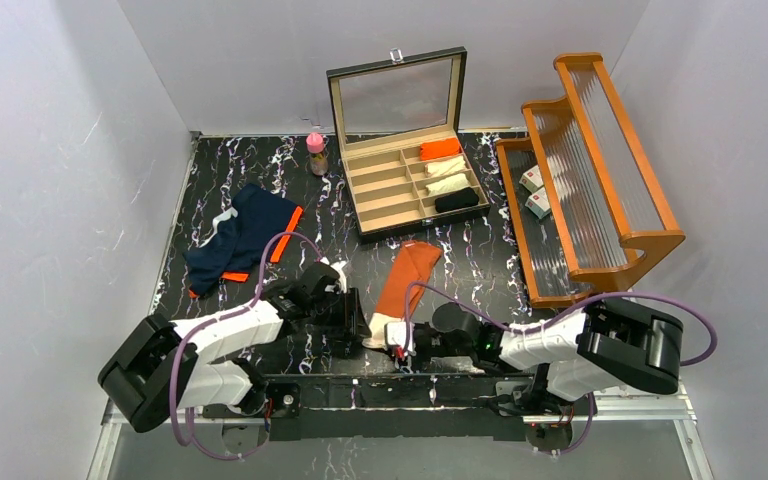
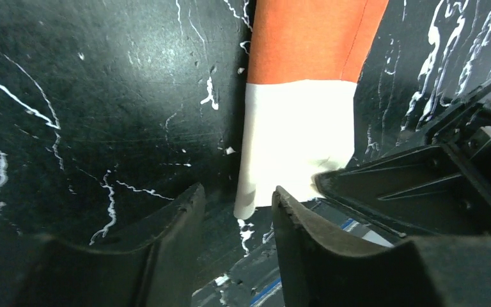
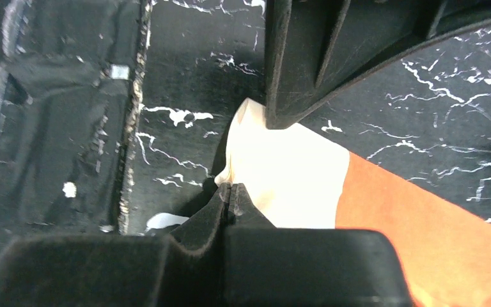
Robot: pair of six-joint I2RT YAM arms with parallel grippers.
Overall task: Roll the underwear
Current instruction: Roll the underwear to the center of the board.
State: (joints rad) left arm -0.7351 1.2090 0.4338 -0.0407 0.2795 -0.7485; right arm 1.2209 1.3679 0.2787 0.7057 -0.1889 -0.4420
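The rust-orange underwear [image 1: 407, 272] lies folded into a long strip on the black marble table, its white waistband [image 1: 381, 327] at the near end. My left gripper [image 1: 352, 322] stands open at the waistband's left corner [image 2: 256, 192], and that corner lies just beyond the gap between its fingertips [image 2: 192, 201]. My right gripper [image 3: 230, 190] is shut, pinching the near edge of the white waistband [image 3: 281, 179], which lifts slightly there. The navy underwear [image 1: 240, 238] with orange trim lies spread out at the far left, away from both grippers.
An open compartment case [image 1: 372, 192] holding rolled garments stands at the back centre. Left of it is a small pink-capped bottle [image 1: 316, 152]. A wooden rack [image 1: 600, 170] with small boxes [image 1: 535, 190] fills the right side. The table's front edge [image 3: 131, 128] runs close in front of the waistband.
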